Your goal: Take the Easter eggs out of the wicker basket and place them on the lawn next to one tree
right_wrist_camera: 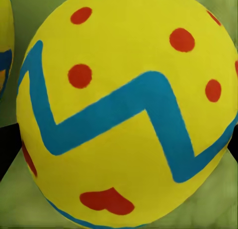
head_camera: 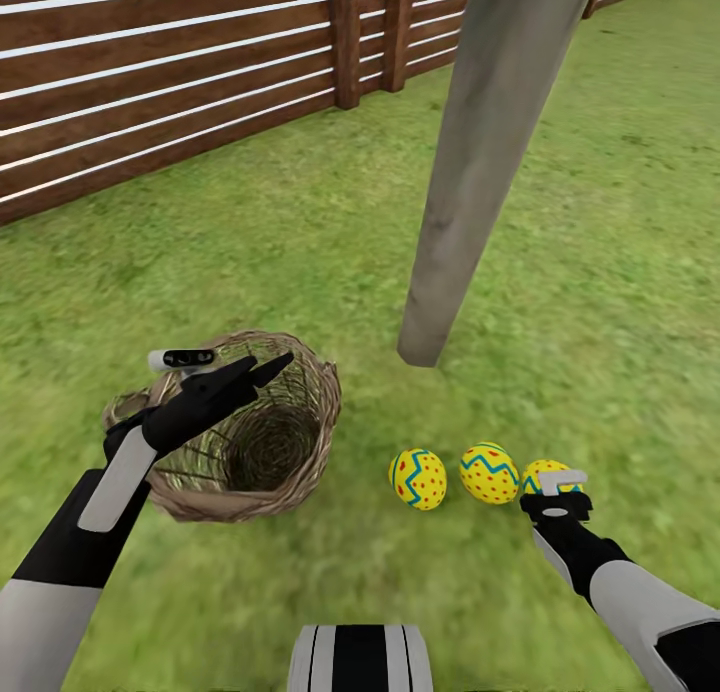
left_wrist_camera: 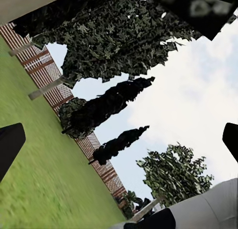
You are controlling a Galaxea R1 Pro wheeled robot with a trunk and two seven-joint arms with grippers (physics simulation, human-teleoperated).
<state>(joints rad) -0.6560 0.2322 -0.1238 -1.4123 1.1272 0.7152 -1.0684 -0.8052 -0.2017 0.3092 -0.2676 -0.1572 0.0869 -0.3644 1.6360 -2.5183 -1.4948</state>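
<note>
Head view: my right gripper (head_camera: 556, 487) touches the third Easter egg (head_camera: 540, 475), but I cannot tell if its jaws squeeze it. My left gripper (head_camera: 262, 370) hangs over the wicker basket (head_camera: 300, 452), jaws wide open, holding nothing. Three eggs lie in a row on the lawn (head_camera: 300, 252) near the tree trunk (head_camera: 470, 172).

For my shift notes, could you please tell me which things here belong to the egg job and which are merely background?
Job: three Easter eggs, wicker basket, tree trunk, lawn, right gripper.
Background: wooden fence, dark cypress trees.
</note>
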